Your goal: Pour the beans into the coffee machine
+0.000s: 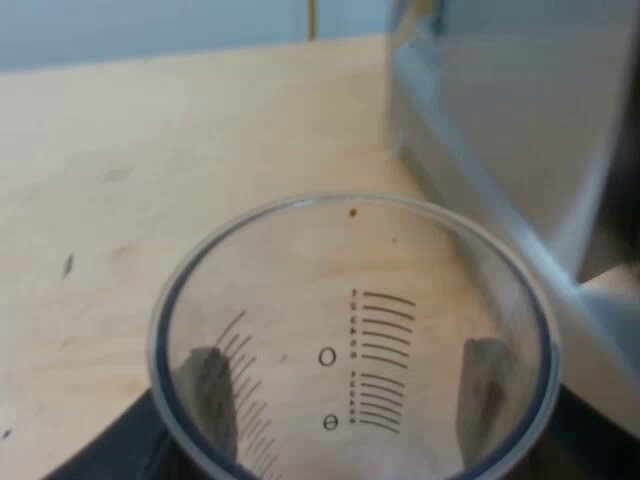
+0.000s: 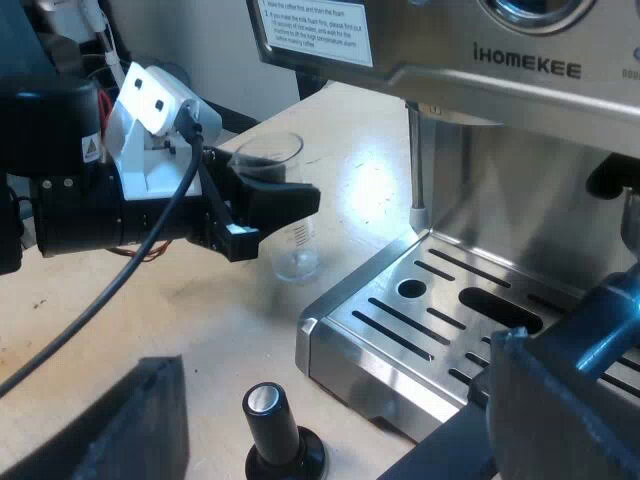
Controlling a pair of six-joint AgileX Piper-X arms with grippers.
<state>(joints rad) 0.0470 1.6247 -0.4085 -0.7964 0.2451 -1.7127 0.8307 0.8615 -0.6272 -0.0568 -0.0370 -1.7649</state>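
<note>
left tool (image 1: 348,395): two black fingers clamped on the clear measuring glass with black printed scale lines (image 1: 330,290). One finger (image 1: 208,400) sits on each side, and both are seen through the clear wall.

measuring glass: upright in the left tool, mouth toward the left wrist camera. Pale wood shows through its bottom, and a small brown speck sits on the inner wall near the rim. From the right wrist view it is at the front of the brushed-steel espresso machine lettered IHOMEKEE (image 2: 520,90), near a corner of the slotted steel drip tray (image 2: 430,310) and apart from it. Its base is low over the pale wooden bench (image 1: 120,150); I cannot tell whether it touches.

right tool (image 2: 350,410): black fingers set wide apart, gripping nothing, over the bench at the machine's front.

tamper with a black knob and silver cap (image 2: 272,425): stands upright on the bench near the drip tray's front corner, not touching it.

drip tray: lies at the machine's foot, with one round hole among its long slots.

thin steel tube (image 2: 413,160): hangs straight down from the machine's front, its tip over the tray's back edge.

espresso machine: in the left wrist view its steel side stands just beside the measuring glass. A white printed sticker is on its front.
</note>
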